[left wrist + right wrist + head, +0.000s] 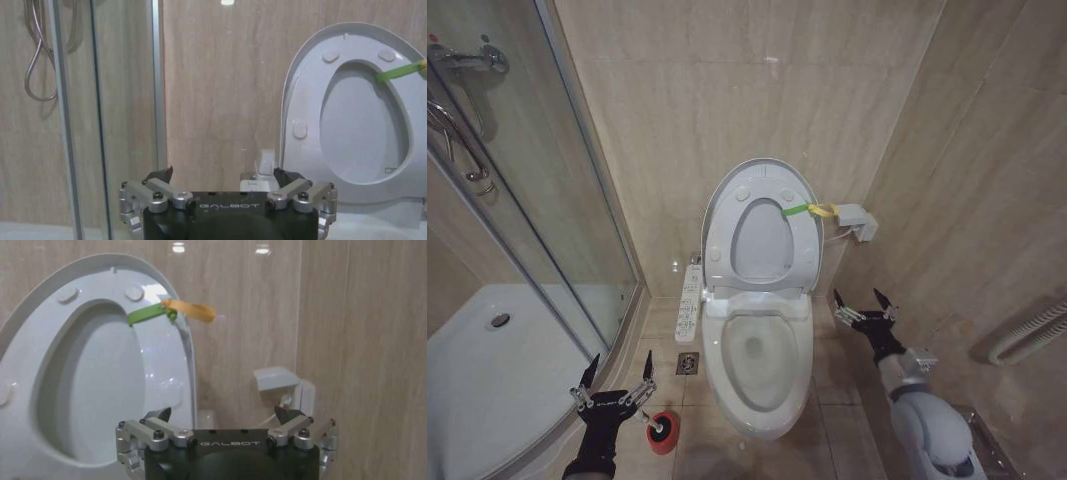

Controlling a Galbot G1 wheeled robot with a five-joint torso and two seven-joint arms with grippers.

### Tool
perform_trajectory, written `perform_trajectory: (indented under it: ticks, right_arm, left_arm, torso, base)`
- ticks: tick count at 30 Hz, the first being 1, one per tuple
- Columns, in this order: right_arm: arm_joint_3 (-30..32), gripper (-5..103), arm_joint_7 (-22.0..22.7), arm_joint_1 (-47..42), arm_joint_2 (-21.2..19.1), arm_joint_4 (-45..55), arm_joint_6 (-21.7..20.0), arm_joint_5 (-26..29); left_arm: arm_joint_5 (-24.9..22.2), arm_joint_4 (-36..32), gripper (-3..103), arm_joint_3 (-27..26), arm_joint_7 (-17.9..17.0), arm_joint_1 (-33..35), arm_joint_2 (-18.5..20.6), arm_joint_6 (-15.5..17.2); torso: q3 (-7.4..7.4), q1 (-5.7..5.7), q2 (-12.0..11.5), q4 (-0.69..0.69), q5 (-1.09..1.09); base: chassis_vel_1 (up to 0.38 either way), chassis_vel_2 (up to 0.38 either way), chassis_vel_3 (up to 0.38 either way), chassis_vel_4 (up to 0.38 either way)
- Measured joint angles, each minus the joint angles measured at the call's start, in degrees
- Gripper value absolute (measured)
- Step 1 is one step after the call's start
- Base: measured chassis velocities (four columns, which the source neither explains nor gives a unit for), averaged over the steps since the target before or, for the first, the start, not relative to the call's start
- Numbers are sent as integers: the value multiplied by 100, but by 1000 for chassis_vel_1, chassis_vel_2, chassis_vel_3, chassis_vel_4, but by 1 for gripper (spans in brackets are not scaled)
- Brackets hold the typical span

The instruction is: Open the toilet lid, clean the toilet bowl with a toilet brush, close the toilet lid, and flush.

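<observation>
The toilet lid (762,240) stands upright against the back wall, with the ring seat raised in front of it and a yellow-green strap (807,210) at its edge. Below it the white toilet bowl (712,360) lies uncovered. The toilet brush (653,422) stands in its red cup (667,436) on the floor to the bowl's left. My left gripper (622,356) hangs open just above and beside the cup, holding nothing. My right gripper (856,293) is open to the right of the bowl. The wrist views face the raised lid (363,115) (100,380) past the open left gripper (223,172) and right gripper (223,411).
A glass shower enclosure (527,200) with a white tray (497,370) fills the left. A control strip (690,300) sits on the bowl's left side, with a floor drain (687,363) below it. A white box (857,222) hangs on the wall. The tiled right wall carries a ribbed hose (1037,330).
</observation>
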Motion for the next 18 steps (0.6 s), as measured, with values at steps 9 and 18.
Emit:
perform_trajectory:
  ticks: [9, 18]
  right_arm:
    - [147, 100, 192, 65, -286, -126, 191, 83]
    - [-69, 100, 287, 473, -506, -502, 301, 63]
  left_arm:
    - [0, 0, 98, 0, 0, 0, 0, 0]
    - [0, 0, 98, 0, 0, 0, 0, 0]
  torso:
    - [0, 0, 0, -2, 0]
    - [0, 0, 0, -1, 1]
  base:
    - [0, 0, 0, 0]
    - [0, 0, 0, 0]
